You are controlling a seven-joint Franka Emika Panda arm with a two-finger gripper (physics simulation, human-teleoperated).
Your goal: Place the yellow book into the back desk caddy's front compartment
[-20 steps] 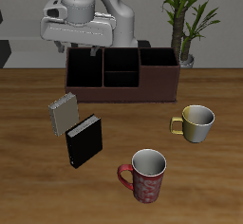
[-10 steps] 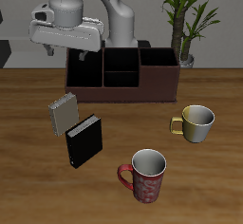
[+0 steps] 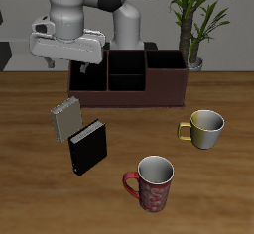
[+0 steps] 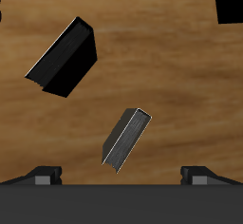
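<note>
Gripper [image 3: 67,66] now shifted sideways and lower, fingers spread, empty, above yellow book [image 3: 65,118].

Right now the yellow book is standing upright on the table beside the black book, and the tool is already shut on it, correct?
Not quite. The yellow book does stand upright on the table beside the black book, but the tool isn't shut on it. The exterior view shows it hanging above, near the back desk caddy, holding nothing; the wrist view shows the book untouched below.
</note>
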